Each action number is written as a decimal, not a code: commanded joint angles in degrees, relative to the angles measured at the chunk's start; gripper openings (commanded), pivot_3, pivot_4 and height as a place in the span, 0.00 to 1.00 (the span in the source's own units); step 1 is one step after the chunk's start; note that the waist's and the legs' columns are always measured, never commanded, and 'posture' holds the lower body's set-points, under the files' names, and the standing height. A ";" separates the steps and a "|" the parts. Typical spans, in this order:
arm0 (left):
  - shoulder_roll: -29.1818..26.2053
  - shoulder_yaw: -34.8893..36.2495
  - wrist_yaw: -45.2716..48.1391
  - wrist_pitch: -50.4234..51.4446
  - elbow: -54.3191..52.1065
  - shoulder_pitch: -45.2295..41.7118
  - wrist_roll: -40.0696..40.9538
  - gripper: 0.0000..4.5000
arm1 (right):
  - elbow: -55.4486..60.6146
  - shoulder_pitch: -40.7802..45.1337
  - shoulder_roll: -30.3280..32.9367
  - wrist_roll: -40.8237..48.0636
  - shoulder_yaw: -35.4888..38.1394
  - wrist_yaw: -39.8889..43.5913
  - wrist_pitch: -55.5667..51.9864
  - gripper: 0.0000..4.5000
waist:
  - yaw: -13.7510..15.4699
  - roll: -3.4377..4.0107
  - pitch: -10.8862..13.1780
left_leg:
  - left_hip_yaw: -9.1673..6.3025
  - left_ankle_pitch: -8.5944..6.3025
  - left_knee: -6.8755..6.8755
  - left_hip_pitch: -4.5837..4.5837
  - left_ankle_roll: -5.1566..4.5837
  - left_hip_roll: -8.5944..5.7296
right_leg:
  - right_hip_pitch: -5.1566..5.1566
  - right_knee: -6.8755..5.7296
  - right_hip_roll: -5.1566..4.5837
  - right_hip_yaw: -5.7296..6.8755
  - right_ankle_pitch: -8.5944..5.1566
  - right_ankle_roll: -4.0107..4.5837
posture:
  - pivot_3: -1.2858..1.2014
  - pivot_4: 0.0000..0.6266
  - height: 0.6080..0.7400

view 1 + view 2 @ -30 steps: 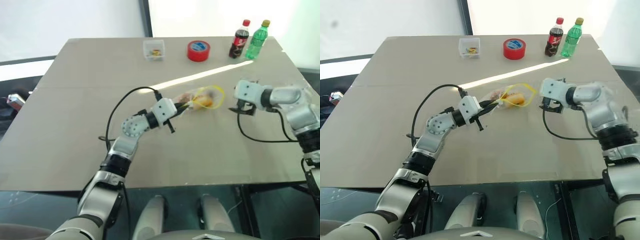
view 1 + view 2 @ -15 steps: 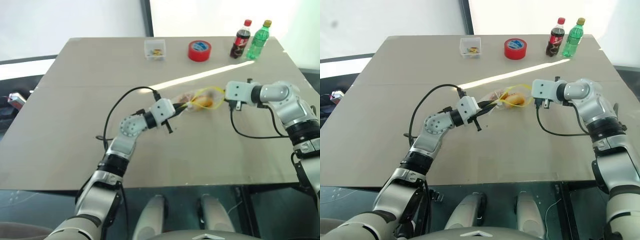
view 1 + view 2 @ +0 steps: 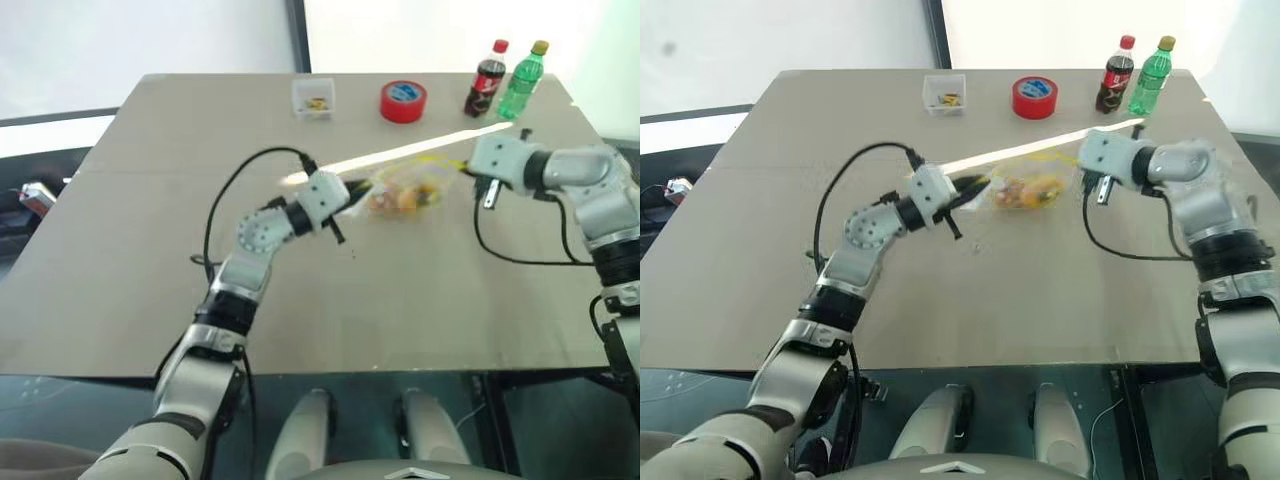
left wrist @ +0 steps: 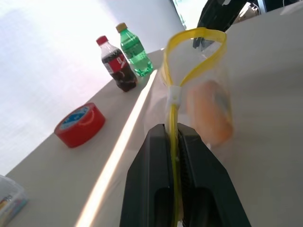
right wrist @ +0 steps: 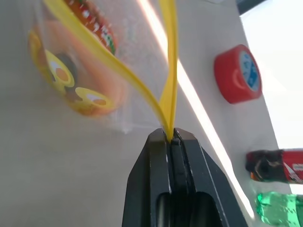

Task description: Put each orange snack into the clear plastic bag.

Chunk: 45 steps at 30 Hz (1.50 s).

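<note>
Bag of clear plastic hangs stretched between the two grippers, lifted off the brown table. Its yellow seal strip is pinched at one end by the left gripper, whose black fingers are clamped together on it, and at the other end by the right gripper, likewise closed tight on the strip. Between the two pinch points the strip bows open into a loop. Both orange snacks sit inside the bag, sagging just below and between the grippers; from the right wrist one shows its red and green wrapper, and the bag's printed yellow cartoon face lies near the fingertips. From the left wrist an orange snack shows through the plastic just past the fingers. Beyond the grippers, at the table's far edge, stand a red tape roll, a cola bottle, a green bottle and a small clear box, all well apart from the bag.
</note>
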State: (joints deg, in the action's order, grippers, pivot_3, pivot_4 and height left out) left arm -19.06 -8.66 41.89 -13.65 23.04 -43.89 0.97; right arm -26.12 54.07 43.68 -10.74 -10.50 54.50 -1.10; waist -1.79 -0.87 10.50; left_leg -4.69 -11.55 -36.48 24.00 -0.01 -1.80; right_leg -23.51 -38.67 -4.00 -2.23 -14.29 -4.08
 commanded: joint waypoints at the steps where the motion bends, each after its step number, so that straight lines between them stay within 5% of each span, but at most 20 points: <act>1: -0.55 3.13 -1.37 4.63 -3.41 -6.25 2.12 0.00 | 3.92 5.12 4.66 1.54 6.03 -1.68 -2.89 0.00 | -0.13 0.01 0.01 | 0.01 0.00 0.00 0.00 0.00 0.00 | 0.00 0.01 0.00 -0.01 0.00 0.00 | 0.52 0.24 1.00; 16: -1.90 -0.61 0.08 0.72 0.09 -5.86 -2.22 0.00 | 15.74 -3.18 5.01 5.70 6.21 0.32 -11.24 0.00 | -0.39 0.02 0.00 | 0.07 0.00 0.13 0.00 0.00 0.06 | 0.00 0.25 0.01 -0.04 -0.01 0.00 | 0.52 0.24 1.00; 20: 0.11 4.96 -6.47 3.60 0.72 -10.32 1.18 0.00 | 14.74 0.52 4.97 3.79 6.31 -2.79 -11.72 0.00 | -0.40 0.01 0.06 | 0.13 0.00 0.09 0.00 0.00 0.03 | 0.01 0.23 -0.02 -0.10 0.00 -0.02 | 0.52 0.24 1.00; 21: -1.03 1.97 -0.92 9.63 0.66 -9.50 0.90 0.00 | 17.27 -2.40 5.95 5.86 4.97 2.10 -14.35 0.00 | -0.37 0.00 0.06 | 0.11 0.00 0.06 0.05 -0.01 0.02 | -0.03 0.22 -0.02 -0.09 0.00 -0.02 | 0.52 0.24 1.00; 23: -3.71 -4.61 8.42 4.54 1.22 -7.76 -2.53 0.00 | 16.59 -3.01 5.33 6.12 3.69 3.79 -11.01 0.00 | -0.44 0.01 -0.04 | -0.06 -0.01 0.04 0.10 0.00 0.03 | 0.01 0.25 0.02 0.11 -0.01 -0.02 | 0.52 0.24 1.00; 25: -1.57 -0.71 -2.87 1.96 5.46 -12.44 -4.08 0.00 | 9.66 4.12 1.91 2.36 5.73 -8.22 -8.97 0.00 | -0.65 0.05 -0.02 | -0.02 -0.01 0.16 -0.07 0.00 0.06 | 0.15 0.38 0.05 0.09 -0.01 -0.01 | 0.52 0.24 1.00; 27: -0.93 3.46 -13.94 -1.34 7.44 -17.91 -5.98 0.00 | 6.86 8.25 0.72 1.76 6.87 -11.85 -7.68 0.00 | -0.52 0.01 0.49 | 0.10 0.00 0.09 0.01 -0.01 0.02 | -0.01 0.26 -0.02 -0.08 0.04 -0.07 | 0.52 0.24 1.00; 30: -1.64 -1.38 -0.15 10.02 3.07 -12.44 -2.07 0.00 | 19.14 -3.60 5.38 9.17 2.06 7.12 -17.67 0.00 | -0.19 0.03 0.32 | -0.08 0.16 -0.41 0.96 0.23 0.00 | -0.86 -0.15 0.01 0.04 0.10 -0.12 | 0.52 0.24 1.00; 32: -4.01 -5.95 7.89 15.58 -1.02 -6.48 -1.91 0.00 | 22.36 -8.61 7.00 8.63 0.51 8.81 -17.99 0.00 | -0.33 0.23 -0.51 | -0.19 0.08 -0.18 0.61 0.16 0.05 | -0.20 0.38 0.02 0.32 -0.02 -0.13 | 0.52 0.24 1.00; 35: -1.89 2.33 -14.37 8.34 2.49 -12.75 -6.63 0.00 | 11.88 2.51 -0.99 3.80 7.14 -15.21 -12.87 0.00 | -1.35 0.43 0.33 | 0.04 -0.20 -0.01 0.42 -0.29 -0.01 | -0.11 0.70 -0.08 -0.10 0.02 -0.22 | 0.52 0.24 1.00; 38: -2.79 2.50 -18.10 1.12 4.24 -17.12 -8.75 0.00 | 9.81 5.07 -1.57 4.63 6.75 -14.63 -12.81 0.00 | -0.63 0.24 1.21 | -0.09 0.45 -0.81 2.19 0.12 -0.07 | -1.98 -0.06 -0.02 -0.24 0.74 -0.36 | 0.52 0.24 1.00; 41: -3.36 -3.97 0.97 15.83 2.05 -13.28 -3.69 0.00 | 17.47 -2.30 3.26 9.44 1.12 2.70 -18.07 0.00 | 0.42 0.34 0.45 | -0.03 0.48 -0.67 2.06 0.20 -0.04 | -1.68 0.13 0.02 0.05 0.67 -0.27 | 0.52 0.24 1.00; 43: -2.58 -3.04 -5.19 13.29 2.73 -13.88 -6.41 0.00 | 13.94 0.43 0.32 6.39 2.99 -6.90 -14.75 0.00 | 0.45 0.53 0.12 | 0.05 0.14 -0.11 0.70 -0.29 0.00 | -0.06 1.12 -0.01 0.24 0.60 -0.34 | 0.52 0.24 1.00; 45: -1.58 1.27 -18.19 5.15 4.35 -17.59 -9.46 0.00 | 7.91 6.17 -2.27 2.87 6.31 -19.55 -9.55 0.00 | 0.07 0.49 0.72 | 0.28 -0.02 -0.13 0.43 -0.56 -0.07 | 0.12 1.05 -0.08 -0.02 0.59 -0.42 | 0.52 0.24 1.00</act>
State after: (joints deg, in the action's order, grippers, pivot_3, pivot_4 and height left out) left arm -20.49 -11.27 32.49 -1.43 29.05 -56.67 -6.75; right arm -16.76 53.97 40.69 -5.50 -9.16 44.17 -14.91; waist -1.72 -0.37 11.21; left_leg -4.43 -11.50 -36.90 24.91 -0.55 -1.90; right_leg -23.93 -37.83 -4.09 -2.37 -13.57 -4.63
